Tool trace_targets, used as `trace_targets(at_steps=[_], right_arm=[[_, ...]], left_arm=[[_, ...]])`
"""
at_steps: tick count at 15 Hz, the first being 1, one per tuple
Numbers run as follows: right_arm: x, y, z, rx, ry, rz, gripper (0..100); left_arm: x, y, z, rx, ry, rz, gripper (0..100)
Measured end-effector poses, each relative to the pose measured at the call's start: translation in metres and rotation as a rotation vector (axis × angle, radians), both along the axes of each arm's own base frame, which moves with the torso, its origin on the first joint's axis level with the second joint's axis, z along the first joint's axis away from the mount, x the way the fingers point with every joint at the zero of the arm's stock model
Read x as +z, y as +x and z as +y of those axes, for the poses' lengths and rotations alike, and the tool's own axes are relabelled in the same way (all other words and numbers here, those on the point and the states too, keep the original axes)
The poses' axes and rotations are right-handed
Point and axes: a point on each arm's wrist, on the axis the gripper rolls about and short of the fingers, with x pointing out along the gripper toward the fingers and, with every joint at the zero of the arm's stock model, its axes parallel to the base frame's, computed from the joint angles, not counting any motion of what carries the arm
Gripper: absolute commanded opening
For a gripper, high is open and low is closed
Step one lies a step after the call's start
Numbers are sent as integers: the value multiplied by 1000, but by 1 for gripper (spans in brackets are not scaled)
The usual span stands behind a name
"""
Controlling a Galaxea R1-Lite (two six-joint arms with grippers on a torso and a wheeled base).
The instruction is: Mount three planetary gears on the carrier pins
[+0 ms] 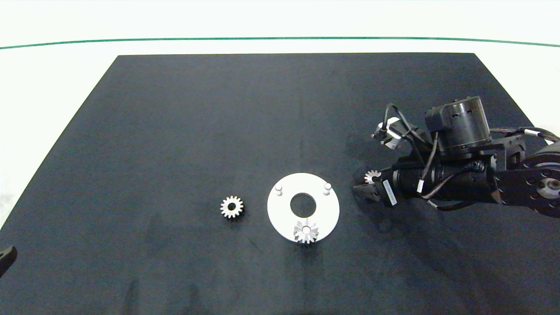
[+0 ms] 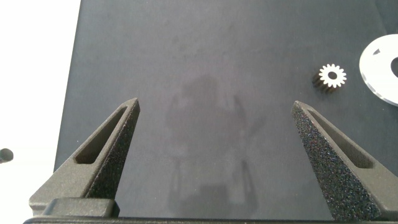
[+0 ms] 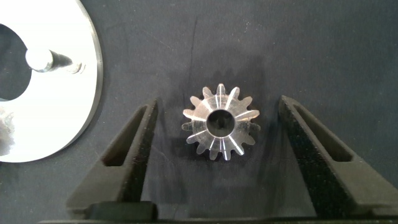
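A white carrier disc point(image 1: 280, 210) lies mid-table with two bare carrier pins point(image 1: 278, 189) point(image 1: 327, 187) at its far side. One silver planetary gear point(image 1: 306, 232) sits on the near pin. A second gear point(image 1: 232, 206) lies loose on the mat left of the disc. The third gear point(image 3: 221, 122) lies flat on the mat right of the disc, between the fingers of my right gripper point(image 3: 219, 102), which is open and not touching it. In the right wrist view the disc's edge point(image 3: 68, 118) and one pin point(image 3: 38, 58) show beside the gear. My left gripper point(image 2: 215, 102) is open over bare mat at the near left.
A black mat point(image 1: 175, 131) covers the white table point(image 1: 52, 87), with a green line point(image 1: 280, 38) beyond its far edge. The right arm point(image 1: 459, 175) reaches in low over the mat's right side. In the left wrist view the loose gear point(image 2: 332, 76) and the disc point(image 2: 376, 65) show far off.
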Motion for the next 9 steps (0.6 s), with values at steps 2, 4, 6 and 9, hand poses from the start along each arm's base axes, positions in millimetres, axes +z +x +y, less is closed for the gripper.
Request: trace_targets(at_steps=[2,4,6,9], right_arm=[[-1,0,0,1,0,2,71],[-2,1,1,2,-1,4,66],[-2,1,1,1,-2,4,62],[-3,2,1,1,-2,6,56]], left_arm=[[-1,0,0,0,1,12,100],[-1,0,0,0,1,10,100],[0,0,0,-1,1,7,100],[0,0,0,-1,0,8,100]])
